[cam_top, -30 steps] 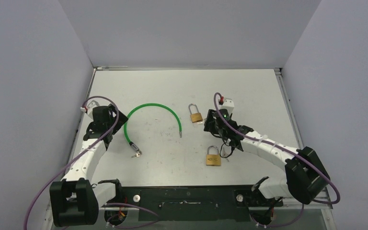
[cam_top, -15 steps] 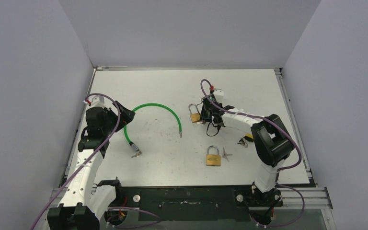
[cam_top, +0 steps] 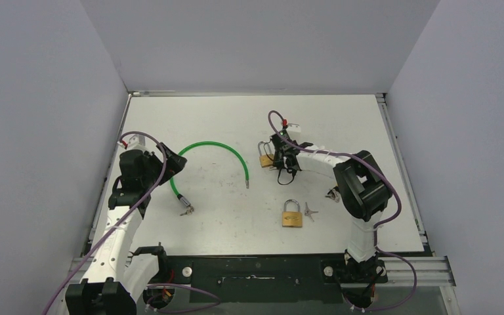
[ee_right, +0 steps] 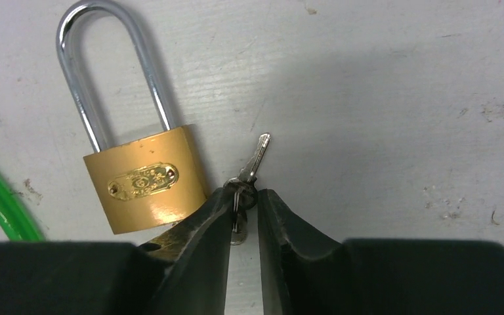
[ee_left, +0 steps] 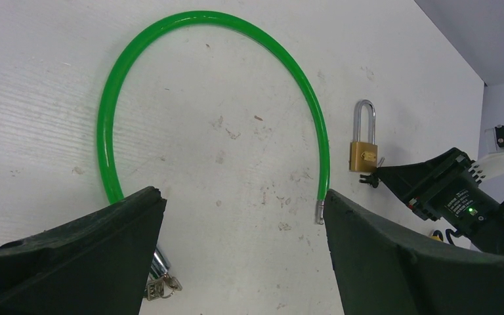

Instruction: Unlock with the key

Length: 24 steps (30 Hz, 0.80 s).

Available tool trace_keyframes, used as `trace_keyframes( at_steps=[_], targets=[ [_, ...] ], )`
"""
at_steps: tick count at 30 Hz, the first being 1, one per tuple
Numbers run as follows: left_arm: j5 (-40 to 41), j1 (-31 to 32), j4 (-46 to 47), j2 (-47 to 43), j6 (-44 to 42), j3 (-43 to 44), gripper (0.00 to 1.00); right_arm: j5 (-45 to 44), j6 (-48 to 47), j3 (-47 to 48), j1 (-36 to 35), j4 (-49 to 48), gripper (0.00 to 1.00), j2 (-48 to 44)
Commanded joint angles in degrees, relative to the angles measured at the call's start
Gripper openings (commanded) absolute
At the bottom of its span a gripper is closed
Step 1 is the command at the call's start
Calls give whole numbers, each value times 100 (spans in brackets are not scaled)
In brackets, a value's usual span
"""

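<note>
A brass padlock (ee_right: 141, 184) with a steel shackle lies flat on the white table (cam_top: 236, 118). A small silver key (ee_right: 252, 164) on a ring lies just right of its body. My right gripper (ee_right: 244, 197) is down on the table with both fingertips pinched around the key's head and ring. From above, the right gripper (cam_top: 277, 159) sits against that padlock (cam_top: 266, 157). My left gripper (ee_left: 243, 203) hangs open above the table with nothing between its fingers, beside the green cable (ee_left: 203, 16).
The green cable lock (cam_top: 213, 144) arcs across the table's left middle, its barrel end and keys (cam_top: 185, 209) nearer me. A second brass padlock (cam_top: 293, 216) lies in front with keys (cam_top: 310, 211) beside it. More keys (cam_top: 333, 194) lie right of those.
My right arm has come down beside the rear padlock, and its jaws have narrowed onto the key. The left arm has shifted slightly right and up.
</note>
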State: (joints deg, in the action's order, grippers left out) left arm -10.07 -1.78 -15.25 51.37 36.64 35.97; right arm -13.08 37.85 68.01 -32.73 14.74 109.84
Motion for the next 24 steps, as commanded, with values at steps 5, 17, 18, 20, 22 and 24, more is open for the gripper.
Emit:
trace_keyframes(
  at_steps=[5, 17, 18, 20, 22, 24],
  targets=[
    [-11, 16, 243, -157, -37, 34, 88, -114, -145, 42, -76, 41, 0, -34],
    [-1202, 84, 1054, -194, 423, -65, 87, 1025, -1156, -1810, -100, -2090, 0, -2484],
    [-1375, 127, 1246, -202, 571, -90, 87, 1221, -1198, -2006, -102, -2306, 0, -2711],
    [-1612, 380, 1711, -228, 893, -115, 87, 1743, -1286, -2258, -133, -2580, 0, -3255],
    [-1646, 723, 2169, -263, 1287, -168, 87, 2096, -1333, -2439, -207, -2745, 0, -3660],
    [-1569, 1190, 2705, -277, 1586, -258, 87, 2461, -1383, -2596, -291, -2920, 0, -4023]
  ],
)
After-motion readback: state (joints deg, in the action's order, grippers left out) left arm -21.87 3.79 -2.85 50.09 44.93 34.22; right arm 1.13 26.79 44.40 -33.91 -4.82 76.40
